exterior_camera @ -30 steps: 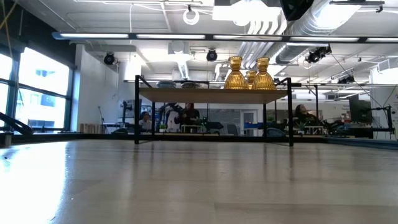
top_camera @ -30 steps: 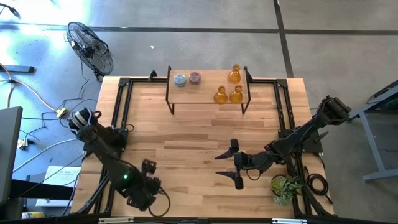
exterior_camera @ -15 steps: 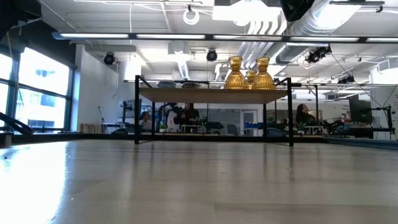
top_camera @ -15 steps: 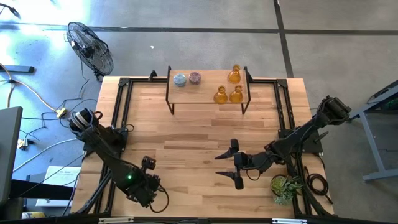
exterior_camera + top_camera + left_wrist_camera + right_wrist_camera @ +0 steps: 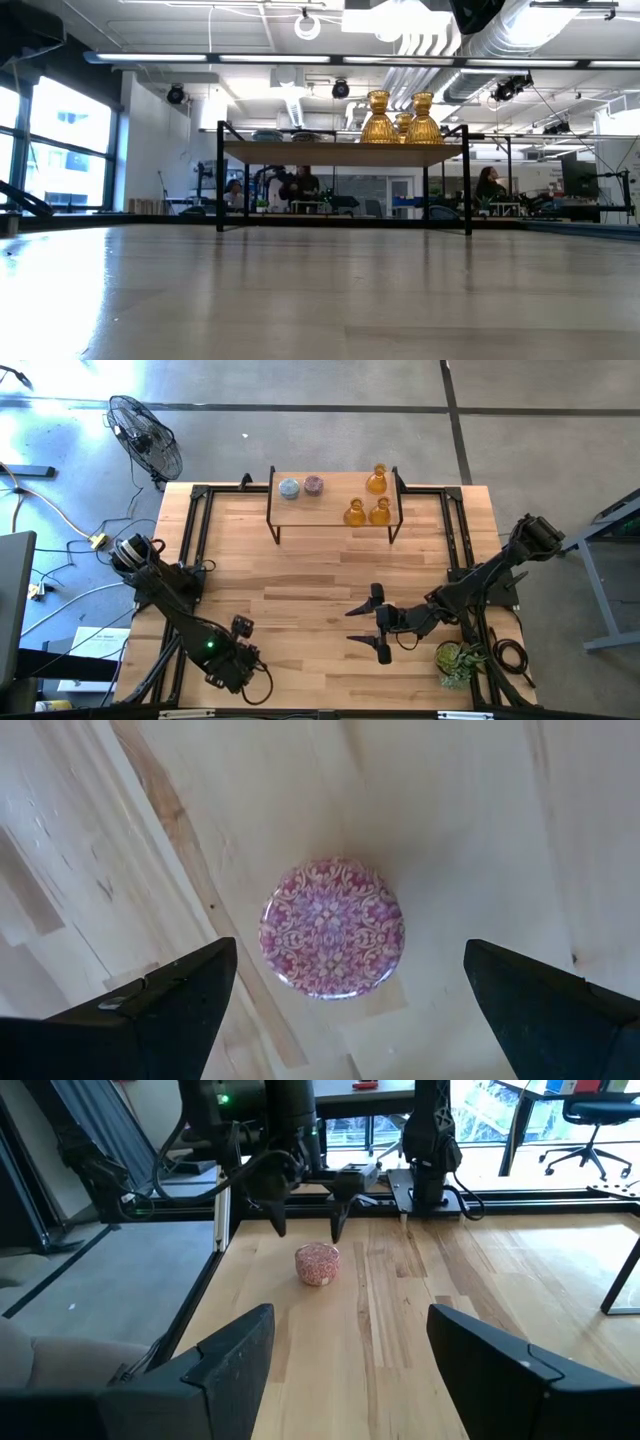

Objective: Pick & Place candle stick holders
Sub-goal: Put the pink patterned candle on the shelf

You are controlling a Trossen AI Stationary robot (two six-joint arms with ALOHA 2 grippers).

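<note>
One pink holder (image 5: 332,927) sits on the table (image 5: 310,575), right under the left gripper (image 5: 345,1005), whose fingers stand wide apart with nothing in them. From the left wrist view the holder lies dead centre between the two fingers, and being round it has no long axis to line up with, so I'd guess a straight drop does it. Right gripper (image 5: 374,623) waits well off from that holder, spread and empty too, so the left arm is clearly nearer. Five more holders sit on the raised shelf (image 5: 335,512) far from it: pale blue holder (image 5: 289,488), another pink one (image 5: 314,485), and three amber holders (image 5: 368,499).
</note>
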